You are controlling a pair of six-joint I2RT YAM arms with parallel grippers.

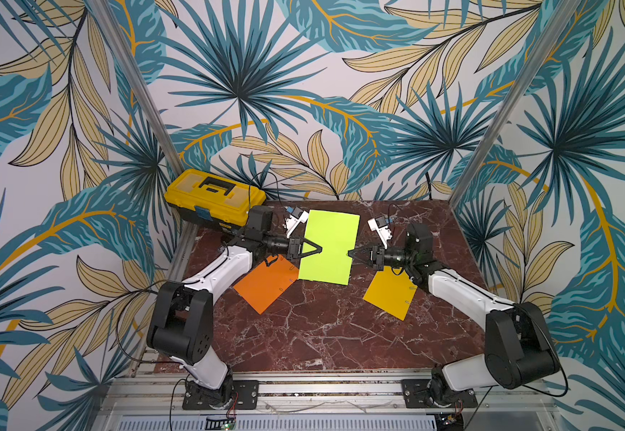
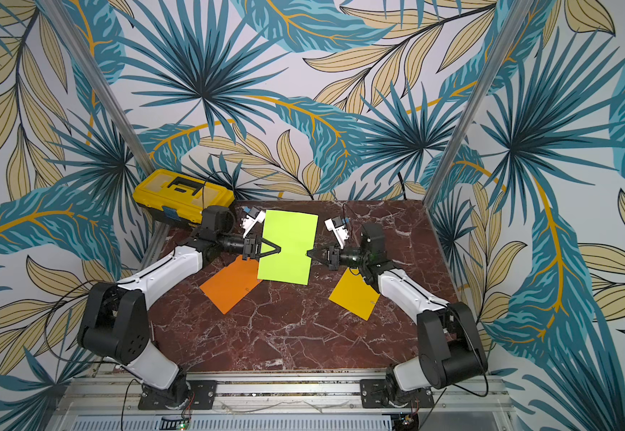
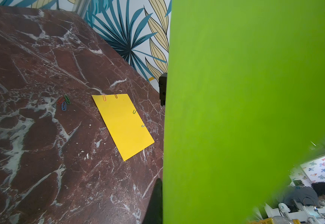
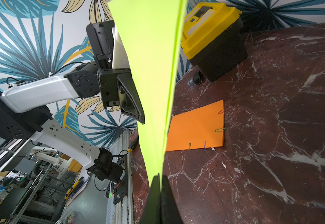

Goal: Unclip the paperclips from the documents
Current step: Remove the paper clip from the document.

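Held in the air above the marble tabletop (image 1: 322, 336): lime green sheet (image 1: 327, 246), plain, bright and uncreased, seen nearly edge-on from the right wrist. Left gripper (image 1: 318, 249) pinched tight on one long edge, right gripper (image 1: 350, 253) clamped on the opposite edge, jaws narrow around the paper. Flat on the marble near the left arm: orange sheet (image 4: 196, 130), four paperclips (image 4: 219, 130) along two edges, red, green, blue, green. Flat near the right arm: golden yellow sheet (image 3: 122, 124), four more on two edges. Well apart from it on bare marble: loose clips (image 3: 63, 101), reddish, green and blue, clustered together. Yellow toolbox (image 1: 215, 194) by the far left corner.
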